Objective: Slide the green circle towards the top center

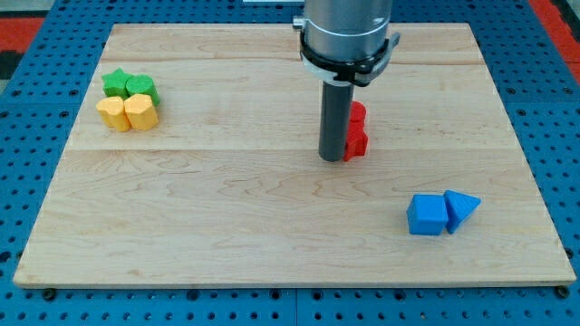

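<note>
The green circle (142, 88) sits near the board's upper left, touching a green star (115, 82) on its left. Two yellow blocks lie just below them: a yellow one (112, 113) and a yellow hexagon-like one (140, 111). My tip (333, 158) rests near the board's middle, far to the right of the green circle. It stands right beside two red blocks, an upper one (357, 115) and a lower one (355, 141), which the rod partly hides.
A blue cube (427, 215) and a blue triangle (461, 208) lie together at the lower right. The wooden board (227, 226) lies on a blue perforated table.
</note>
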Motion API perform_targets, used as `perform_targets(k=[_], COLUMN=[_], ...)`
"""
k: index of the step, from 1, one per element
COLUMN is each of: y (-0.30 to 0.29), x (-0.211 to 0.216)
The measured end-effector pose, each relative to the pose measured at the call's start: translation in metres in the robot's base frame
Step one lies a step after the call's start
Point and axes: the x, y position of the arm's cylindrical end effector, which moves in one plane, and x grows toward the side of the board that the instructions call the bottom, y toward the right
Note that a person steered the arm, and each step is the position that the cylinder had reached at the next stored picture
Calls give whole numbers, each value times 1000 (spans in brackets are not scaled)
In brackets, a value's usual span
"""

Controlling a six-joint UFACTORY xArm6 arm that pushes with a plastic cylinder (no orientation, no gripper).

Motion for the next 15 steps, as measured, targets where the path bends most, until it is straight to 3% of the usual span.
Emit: perform_targets(k=[1,3,4,5,6,7,8,10,11,12,14,15], y=[5,28,-12,-98,-236,-326,-359,-358,-299,-221,-238,-193], x=[21,-49,-24,47,64,49,33,-56,-93,-101,-107,-120])
